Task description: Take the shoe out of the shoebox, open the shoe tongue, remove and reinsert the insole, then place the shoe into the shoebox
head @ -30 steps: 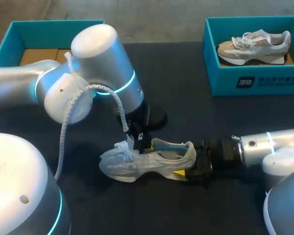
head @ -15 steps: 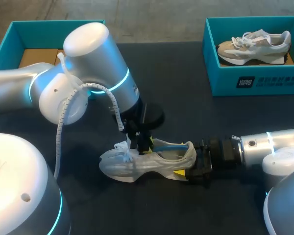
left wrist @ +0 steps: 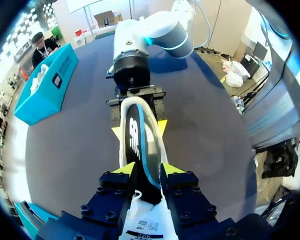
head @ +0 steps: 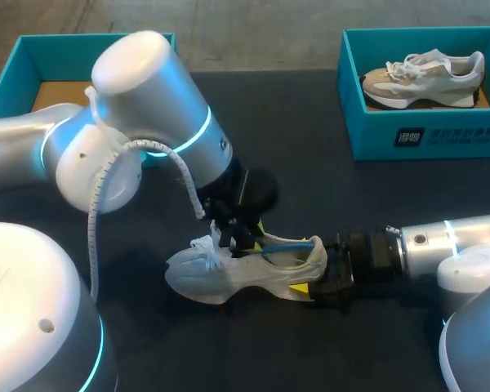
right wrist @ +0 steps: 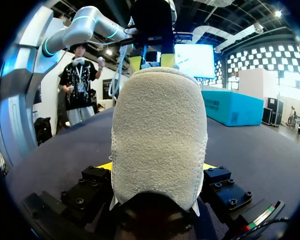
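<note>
Left arm: enters from the left side of the head view and bends down over the middle of the desk [head: 310, 180]. Its wrist points steeply down at the shoe's opening. The left claw [head: 243, 233] sits just above the laces, its yellow tips clamped on the front end of the black, blue-edged insole [left wrist: 140, 135]. The insole runs from between the fingers back towards the heel. The white tongue [left wrist: 145, 222] lies under the claw, label side up.

Right arm: enters from the right, stretched low and nearly level along the desk. The right claw [head: 320, 268] is clamped on the heel of the shoe [head: 229, 278], one yellow tip on each side of it. In the right wrist view the heel fills the gap between the fingers.

Shoe: pale grey, standing upright on the desk between the two claws, toe towards the left arm.

Surroundings: a teal shoebox [head: 12, 73] stands at the far left, partly hidden by the left arm. A second teal box [head: 408, 135] at the far right holds another shoe [head: 425, 77]. Both are well apart from the claws.
</note>
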